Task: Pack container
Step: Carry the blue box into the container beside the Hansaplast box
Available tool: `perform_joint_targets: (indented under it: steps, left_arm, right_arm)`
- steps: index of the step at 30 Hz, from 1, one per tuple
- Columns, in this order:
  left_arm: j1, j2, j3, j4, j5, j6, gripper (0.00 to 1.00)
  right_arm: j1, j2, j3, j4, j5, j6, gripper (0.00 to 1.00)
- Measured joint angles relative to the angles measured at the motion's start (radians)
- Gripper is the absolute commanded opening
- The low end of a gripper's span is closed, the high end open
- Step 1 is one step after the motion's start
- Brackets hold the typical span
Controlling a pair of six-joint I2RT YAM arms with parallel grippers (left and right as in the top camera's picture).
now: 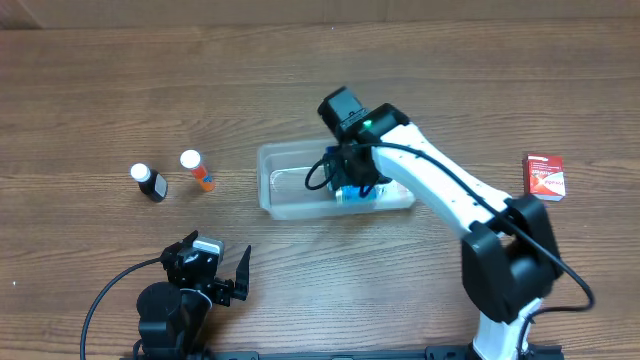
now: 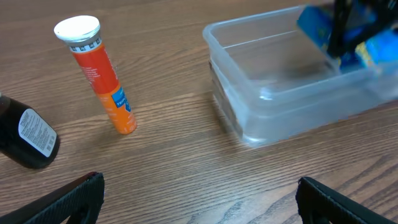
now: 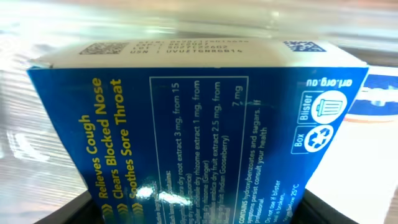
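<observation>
The clear plastic container [image 1: 285, 185] sits mid-table; it also shows in the left wrist view [image 2: 273, 106]. My right gripper [image 1: 350, 182] reaches down into its right half and is shut on a blue medicine box [image 3: 199, 124], whose printed face fills the right wrist view between the fingers [image 3: 199, 214]. The blue box [image 2: 320, 28] shows at the container's far end in the left wrist view. A lighter blue and white item [image 2: 379, 50] lies in the container beside it. My left gripper [image 1: 225, 280] is open and empty near the front edge, its fingers [image 2: 199, 202] wide apart over bare wood.
An orange tube with a white cap [image 1: 198, 170] [image 2: 102, 74] and a dark bottle with a white cap [image 1: 150, 183] [image 2: 28, 137] stand left of the container. A red box [image 1: 545, 176] lies at the far right.
</observation>
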Motion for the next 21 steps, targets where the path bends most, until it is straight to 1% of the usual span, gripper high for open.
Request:
perform_joint_targets:
  steps: [3,5,8,12,17,18,20,21]
  left_arm:
    - [0.0,0.0,0.0,0.0,0.0,0.0,1.0]
    - [0.0,0.0,0.0,0.0,0.0,0.0,1.0]
    - [0.0,0.0,0.0,0.0,0.0,0.0,1.0]
    - [0.0,0.0,0.0,0.0,0.0,0.0,1.0]
    - [0.0,0.0,0.0,0.0,0.0,0.0,1.0]
    - [0.0,0.0,0.0,0.0,0.0,0.0,1.0]
    - [0.0,0.0,0.0,0.0,0.0,0.0,1.0]
    - [0.0,0.0,0.0,0.0,0.0,0.0,1.0]
  right_arm:
    - [0.01,0.034,-0.001,0.0,-0.008,0.0,0.67]
    - [0.011,0.035,-0.001,-0.001,-0.009,0.0,0.71]
    - [0.011,0.035,-0.001,-0.006,-0.008,0.0,0.72]
    - [0.011,0.035,-0.001,-0.008,-0.008,0.001,0.75]
    - [0.011,0.035,-0.001,-0.027,0.005,0.001,0.77]
    - [0.011,0.035,-0.001,-0.028,0.009,0.001,0.78]
    - [0.011,0.035,-0.001,-0.03,0.02,0.001,0.84]
    - [0.011,0.035,-0.001,-0.031,0.024,0.0,0.84]
